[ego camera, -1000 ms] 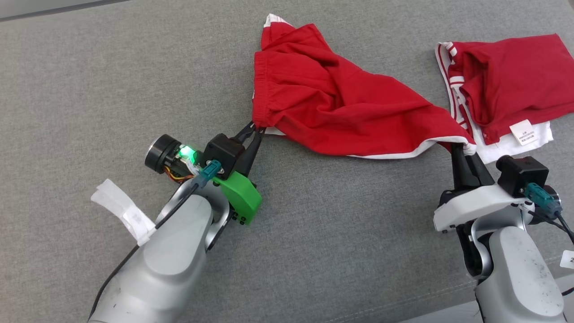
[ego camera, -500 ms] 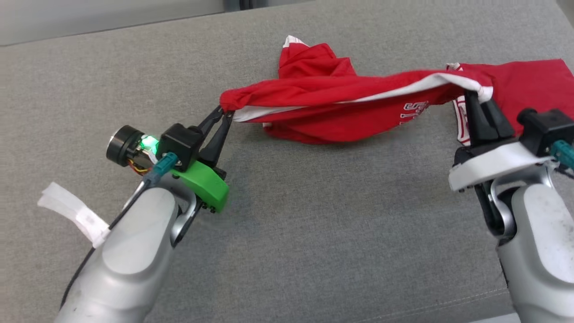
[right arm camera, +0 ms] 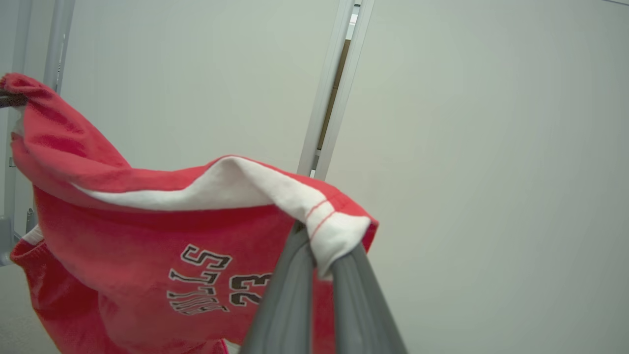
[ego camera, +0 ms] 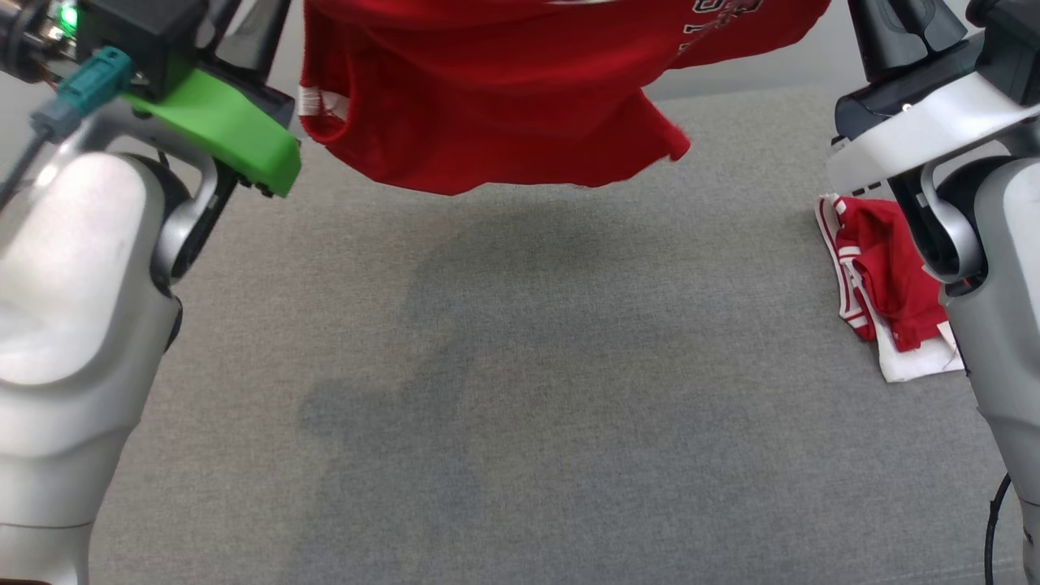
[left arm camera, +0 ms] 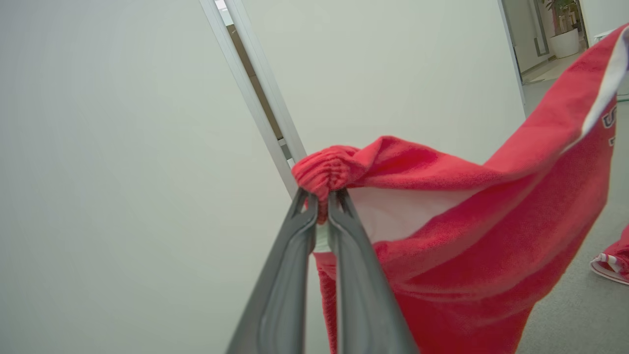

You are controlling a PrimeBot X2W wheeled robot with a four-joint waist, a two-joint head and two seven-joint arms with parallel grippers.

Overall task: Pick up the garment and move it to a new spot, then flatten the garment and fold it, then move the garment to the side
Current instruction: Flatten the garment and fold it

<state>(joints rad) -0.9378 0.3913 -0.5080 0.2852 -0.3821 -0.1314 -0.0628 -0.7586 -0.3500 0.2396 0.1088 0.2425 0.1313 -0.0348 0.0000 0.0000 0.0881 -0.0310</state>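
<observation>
Above the middle of the grey woven cushion [ego camera: 520, 390] I have the red garment [ego camera: 487, 122] hanging in the air, strung between both arms, with its soft shadow on the weave below. The cloth is a limp, matte jersey. It sags in a shallow curve and its lower hem ends in a loose corner on the right.

My left claw [left arm camera: 319, 196] is clamped on a gathered, ribbed bunch of the red edge. My right claw [right arm camera: 319, 241] is pinched together on a white trim corner crossed by two thin red stripes. Black-outlined lettering and a "23" sit on the face below that trim.

A second red-and-white garment [ego camera: 886, 276] lies folded near the cushion's right edge, beside my right forearm [ego camera: 999, 325] and well apart from the hanging one. Under the cloth, the cushion's middle is bare, giving me open room.
</observation>
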